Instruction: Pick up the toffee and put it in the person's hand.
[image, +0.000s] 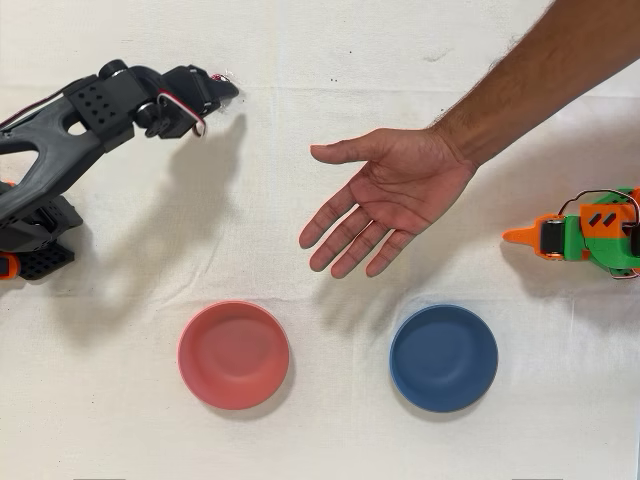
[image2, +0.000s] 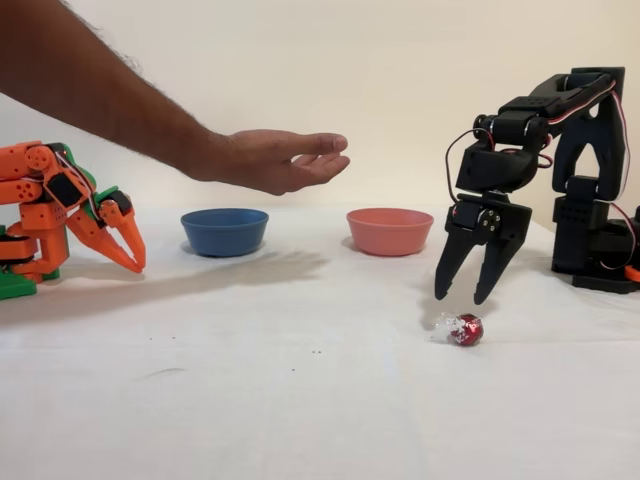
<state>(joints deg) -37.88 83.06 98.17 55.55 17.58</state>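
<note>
The toffee (image2: 466, 329), a small dark red shiny ball with a twisted wrapper end, lies on the white cloth in the fixed view. My black gripper (image2: 460, 298) hangs open just above it, fingers pointing down to either side, not touching it. From overhead the gripper (image: 210, 95) is at the upper left and covers the toffee almost entirely. The person's hand (image: 400, 190) is stretched out palm up over the middle of the table, empty. In the fixed view the hand (image2: 285, 160) hovers well above the cloth, to the left of my gripper.
A pink bowl (image: 233, 355) and a blue bowl (image: 443, 358) stand empty near the lower edge in the overhead view. The idle orange arm (image: 585, 230) sits at the right edge. The person's forearm (image: 540, 70) crosses the upper right.
</note>
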